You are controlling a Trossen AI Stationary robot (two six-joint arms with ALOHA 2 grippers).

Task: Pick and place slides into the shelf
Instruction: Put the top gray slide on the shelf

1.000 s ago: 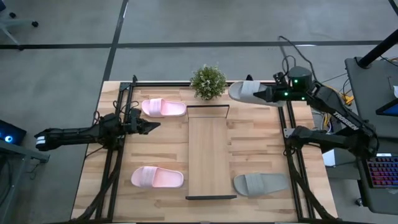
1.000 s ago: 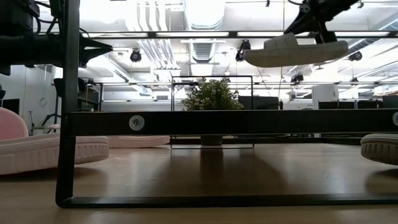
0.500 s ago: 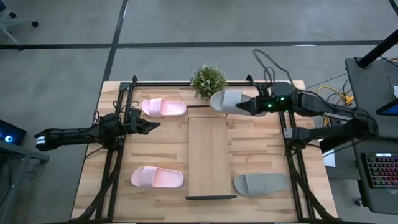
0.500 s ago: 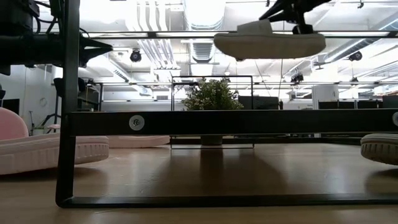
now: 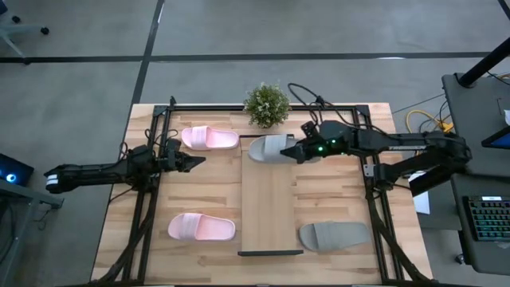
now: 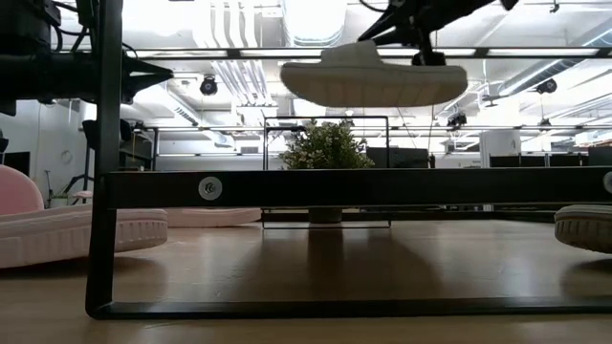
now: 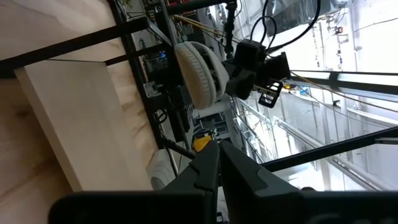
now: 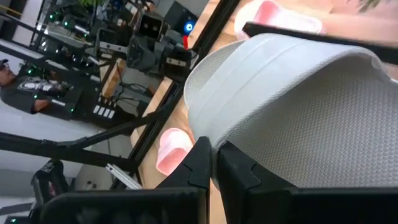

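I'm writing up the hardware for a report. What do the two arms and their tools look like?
Both arms are dark, slim and jointed. The left tool ends in a narrow tapered point. The right tool sits ahead of a bulkier wrist block with small green lights, and loose black cables loop above that arm. Each wrist view shows two dark, angular fingers.

Two arms, both pincers closed.
Right pincer (image 5: 298,150) raised, clamping a grey slide (image 5: 269,148); left pincer (image 5: 199,159) idle at left.
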